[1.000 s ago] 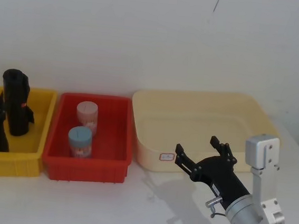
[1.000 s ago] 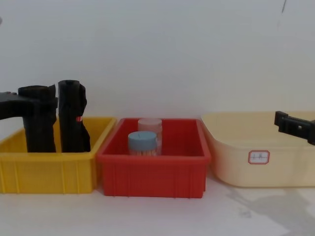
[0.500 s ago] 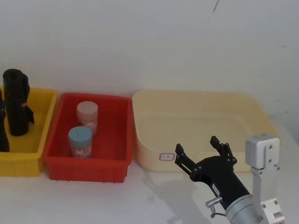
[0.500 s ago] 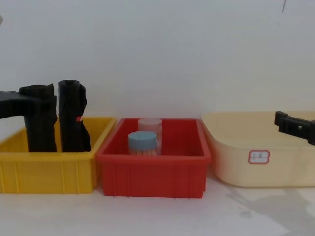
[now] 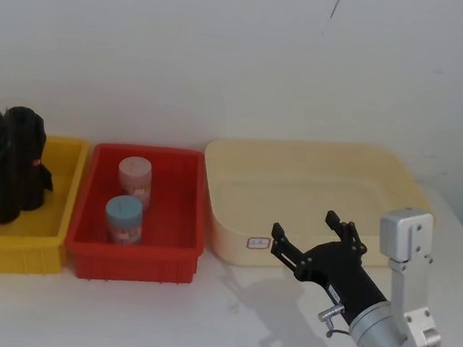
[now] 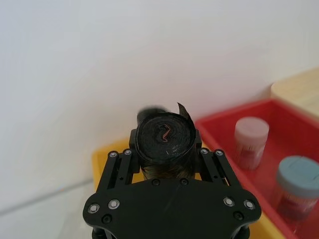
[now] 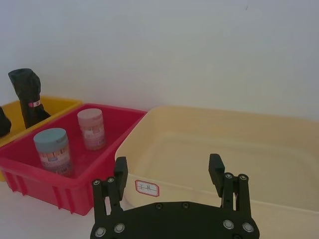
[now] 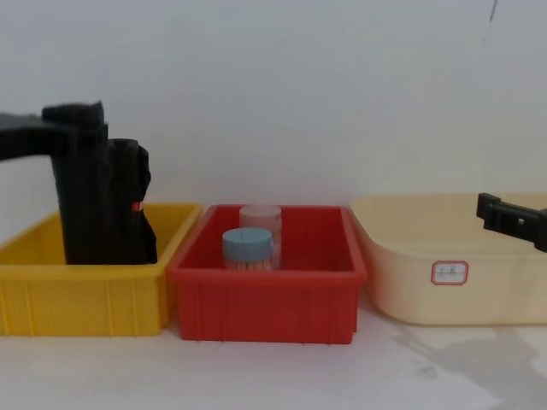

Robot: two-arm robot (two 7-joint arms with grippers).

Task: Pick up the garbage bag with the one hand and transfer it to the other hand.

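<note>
The garbage bag [image 8: 81, 213] has gone up a bit, its bottom still down in the yellow box [image 8: 85, 299]. The left hand [image 6: 165, 149] grips it tight. Best lift straight, clear of the other roll [image 8: 132, 213], then bring it to the right hand [image 5: 305, 225], which waits open.

Yellow bin [image 5: 10, 256], red bin [image 5: 132, 264] and cream tub [image 5: 231, 223] are sitting left to right across the frame. The red bin is holding a pink jar [image 5: 134, 177] and a blue jar [image 5: 123, 217].

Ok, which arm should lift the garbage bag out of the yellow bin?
Left: the left pincer is shut on the garbage bag; the right pincer hangs open by the cream tub, beyond the red bin.
</note>
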